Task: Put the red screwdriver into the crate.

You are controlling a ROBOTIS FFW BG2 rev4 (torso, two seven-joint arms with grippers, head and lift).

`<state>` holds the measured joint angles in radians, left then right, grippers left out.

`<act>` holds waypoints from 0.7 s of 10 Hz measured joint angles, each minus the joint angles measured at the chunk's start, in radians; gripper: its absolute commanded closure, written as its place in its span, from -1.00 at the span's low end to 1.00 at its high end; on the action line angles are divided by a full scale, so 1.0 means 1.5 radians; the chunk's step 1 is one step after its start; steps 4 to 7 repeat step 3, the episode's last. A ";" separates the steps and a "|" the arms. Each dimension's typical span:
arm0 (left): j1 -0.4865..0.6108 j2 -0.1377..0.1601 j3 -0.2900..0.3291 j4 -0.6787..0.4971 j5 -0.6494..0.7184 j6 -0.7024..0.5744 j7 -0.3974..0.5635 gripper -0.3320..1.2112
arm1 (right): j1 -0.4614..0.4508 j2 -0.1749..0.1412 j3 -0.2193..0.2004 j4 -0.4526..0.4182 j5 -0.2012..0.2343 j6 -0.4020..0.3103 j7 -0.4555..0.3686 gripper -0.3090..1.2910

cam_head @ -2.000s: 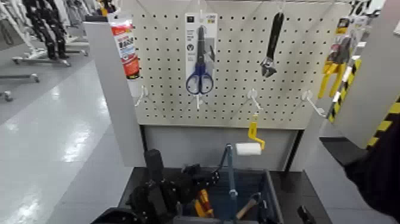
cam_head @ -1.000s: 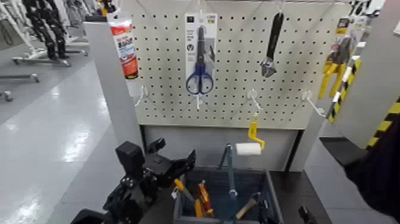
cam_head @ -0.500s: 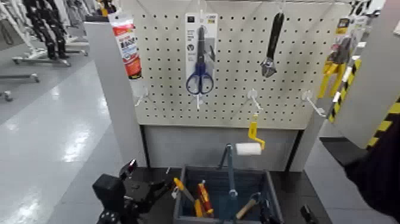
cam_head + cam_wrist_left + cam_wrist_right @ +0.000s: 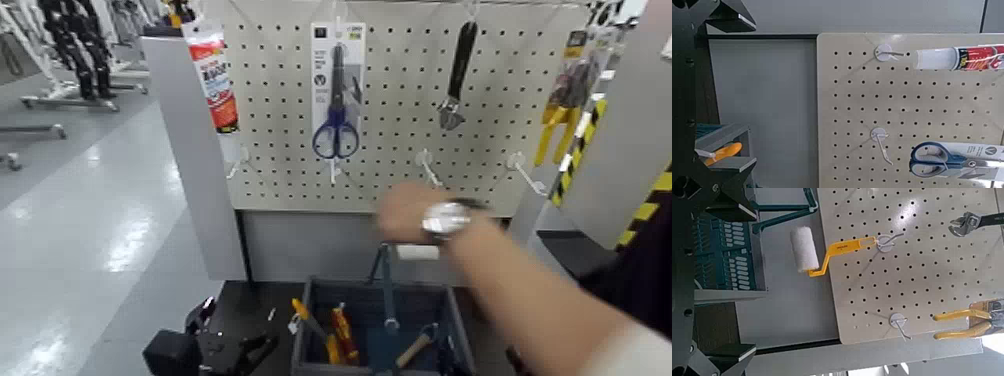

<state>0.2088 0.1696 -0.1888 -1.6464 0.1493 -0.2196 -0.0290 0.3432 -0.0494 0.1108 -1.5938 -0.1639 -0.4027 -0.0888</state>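
My left gripper (image 4: 238, 338) is low down on my left side, just beside the crate (image 4: 299, 350) and not touching it. Its fingers (image 4: 733, 11) are spread wide, and there is nothing between them. My right gripper (image 4: 727, 278) is open wide too. Its fingers (image 4: 736, 197) hold nothing, and past them I can see the slats on the side of the crate. The red screwdriver (image 4: 343, 334) is inside the crate, in the left half. It leans with one end up. An orange tool (image 4: 304, 316) sits just beside it, closer to the left wall. A hammer with a wood handle (image 4: 412, 350) lies in the right half, on the other side of the tall hoop handle (image 4: 385, 285). A person's hand (image 4: 405, 212) reaches in from my right, high over the crate and in front of the pegboard (image 4: 400, 110). There is a watch (image 4: 445, 219) on the wrist. The hand hides part of the white paint roller (image 4: 805, 249) that hangs on a hook. Blue scissors (image 4: 335, 128), a black wrench (image 4: 458, 72) and yellow pliers (image 4: 560, 105) hang on the pegboard. A white and red tube (image 4: 212, 72) hangs at its left edge.
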 measured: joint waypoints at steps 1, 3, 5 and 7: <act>0.006 0.000 -0.002 -0.001 -0.003 -0.007 0.004 -0.42 | 0.000 0.000 -0.001 0.000 0.001 0.001 0.000 -0.45; 0.011 0.002 -0.005 -0.003 -0.008 -0.017 0.003 -0.42 | 0.001 0.001 -0.003 0.000 0.006 0.000 0.000 -0.45; 0.011 0.002 -0.005 -0.003 -0.008 -0.017 0.003 -0.42 | 0.001 0.001 -0.003 0.000 0.006 0.000 0.000 -0.45; 0.011 0.002 -0.005 -0.003 -0.008 -0.017 0.003 -0.42 | 0.001 0.001 -0.003 0.000 0.006 0.000 0.000 -0.45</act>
